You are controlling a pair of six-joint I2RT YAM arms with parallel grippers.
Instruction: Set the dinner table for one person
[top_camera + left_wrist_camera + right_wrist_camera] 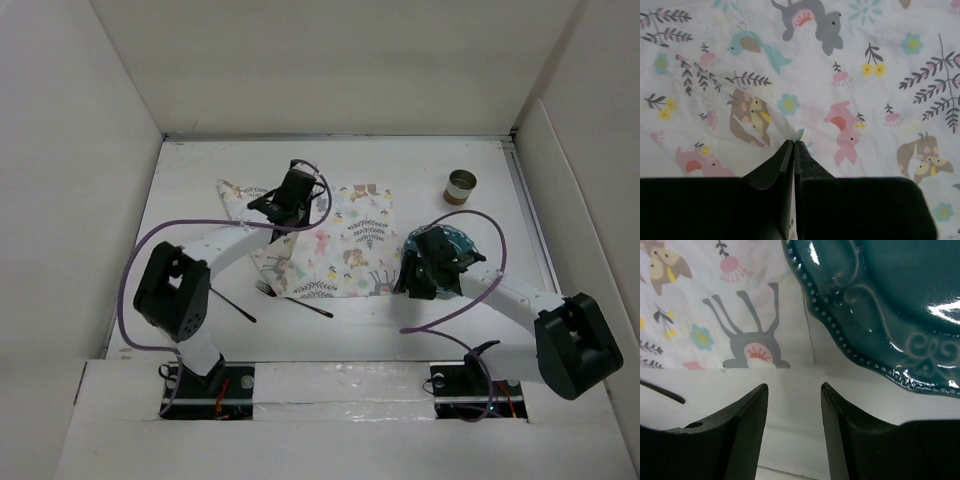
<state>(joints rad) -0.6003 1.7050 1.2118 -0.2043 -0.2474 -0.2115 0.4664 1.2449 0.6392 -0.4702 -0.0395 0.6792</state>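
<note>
Two arms reach over the white counter (190,180), which fills the middle of the overhead view between the walls. The left gripper (794,142) has its jaws clenched tight, tips at the printed placemat (850,100); whether cloth is pinched I cannot tell. The right gripper (794,386) has its jaws released and empty over bare counter, the teal plate (880,300) at upper right.
</note>
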